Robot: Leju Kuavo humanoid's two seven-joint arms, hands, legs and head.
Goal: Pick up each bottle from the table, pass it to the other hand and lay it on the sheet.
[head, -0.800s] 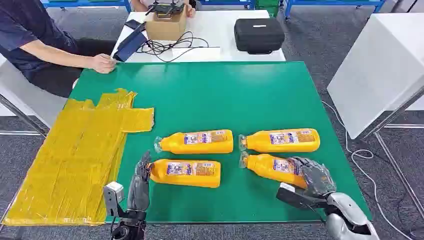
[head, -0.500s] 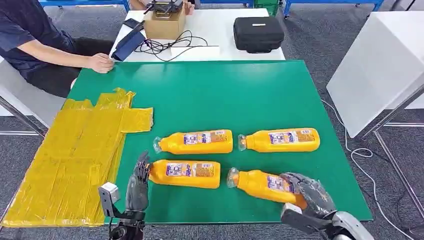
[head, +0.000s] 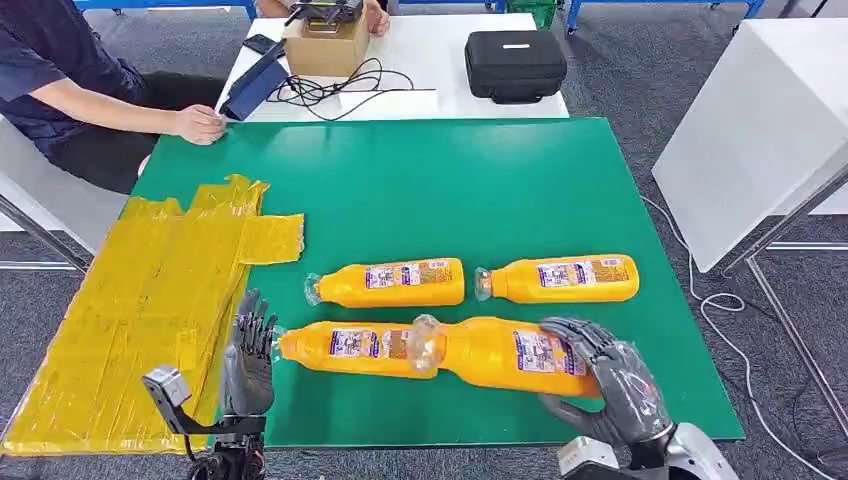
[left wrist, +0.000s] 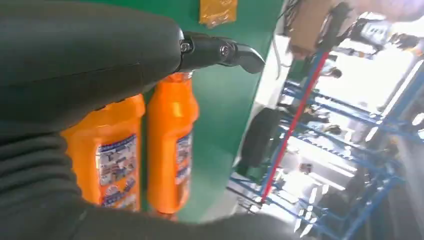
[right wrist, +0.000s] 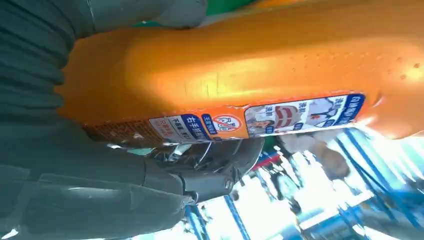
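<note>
My right hand (head: 608,385) grips an orange bottle (head: 500,354) by its base and holds it above the green table (head: 450,190), cap pointing left; the same bottle (right wrist: 250,75) fills the right wrist view. My left hand (head: 248,355) stands with fingers apart at the cap end of another orange bottle (head: 350,348) lying near the front edge, holding nothing. Two more orange bottles (head: 388,283) (head: 560,279) lie side by side behind it. In the left wrist view two bottles (left wrist: 170,145) lie beyond my fingers (left wrist: 220,52). The yellow sheet (head: 140,320) covers the table's left side.
A person sits at the far left with a hand (head: 197,125) on the table's back corner. Behind stands a white table with a cardboard box (head: 325,45), cables and a black case (head: 515,65). A white panel (head: 750,130) stands to the right.
My right hand has lifted its bottle off the table and carried it left, over the front-left bottle's base. My left hand has shifted slightly left and turned a little.
</note>
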